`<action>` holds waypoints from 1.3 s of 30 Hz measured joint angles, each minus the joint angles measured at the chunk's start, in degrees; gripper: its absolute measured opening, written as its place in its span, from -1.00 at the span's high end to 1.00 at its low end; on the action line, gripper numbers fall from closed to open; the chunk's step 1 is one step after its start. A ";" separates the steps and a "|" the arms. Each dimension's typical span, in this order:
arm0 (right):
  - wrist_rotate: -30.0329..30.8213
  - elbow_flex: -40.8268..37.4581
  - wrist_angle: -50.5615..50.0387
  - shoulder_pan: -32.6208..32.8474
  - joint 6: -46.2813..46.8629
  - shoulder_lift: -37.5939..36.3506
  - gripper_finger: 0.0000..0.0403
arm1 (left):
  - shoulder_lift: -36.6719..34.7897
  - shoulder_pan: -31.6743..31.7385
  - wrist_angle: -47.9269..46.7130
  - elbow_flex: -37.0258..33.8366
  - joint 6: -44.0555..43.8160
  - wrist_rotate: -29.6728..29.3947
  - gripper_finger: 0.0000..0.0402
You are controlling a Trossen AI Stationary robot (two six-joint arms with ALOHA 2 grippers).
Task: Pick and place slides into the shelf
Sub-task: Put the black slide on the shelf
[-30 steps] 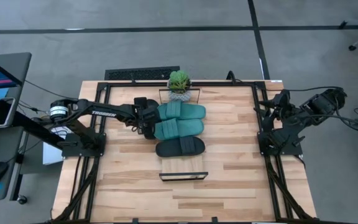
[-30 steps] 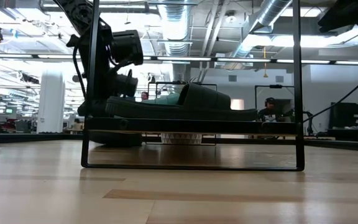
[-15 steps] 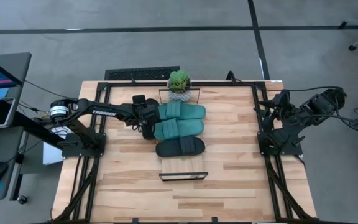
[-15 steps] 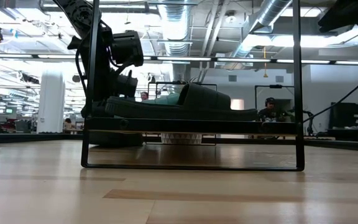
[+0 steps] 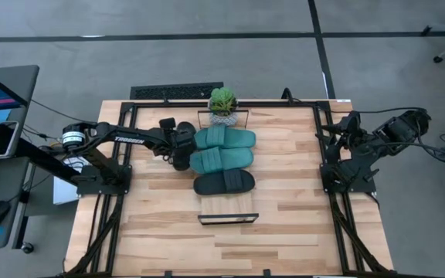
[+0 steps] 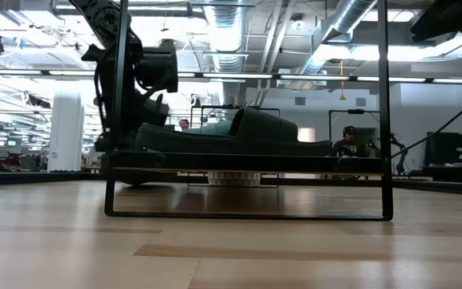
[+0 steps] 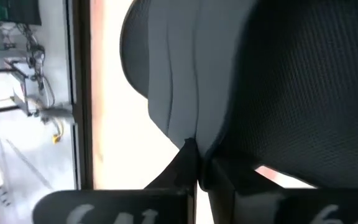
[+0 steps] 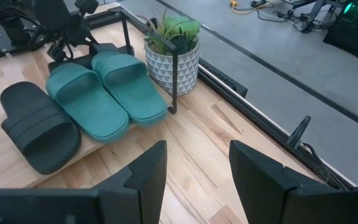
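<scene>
Left tool (image 5: 182, 151) is sitting fully closed at the heel ends of the two teal-green wide-strap slide sandals (image 5: 222, 150); in the left wrist view its fingers (image 7: 194, 168) are pinching a black slide sandal, with its dark textured slide surface right in front. It is touching that sandal.

Right tool (image 8: 194, 165) is waiting with its fingers part open and empty, well apart from the sandals, over the far right edge of the light-wood tabletop (image 5: 284, 232).

The long narrow light-wood shelf with thin black metal end frames (image 5: 228, 207) is carrying three sandals side by side: the two teal ones nearest the left tool, then another black slide sandal (image 5: 224, 183) just beyond. A small potted green plant in a patterned white pot (image 5: 222, 104) is standing beside the shelf's far end.
</scene>
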 joint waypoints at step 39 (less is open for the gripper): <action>1.53 0.00 1.70 0.00 3.61 0.00 0.18 | -36.19 -15.22 -19.04 -0.23 -0.85 3.20 1.00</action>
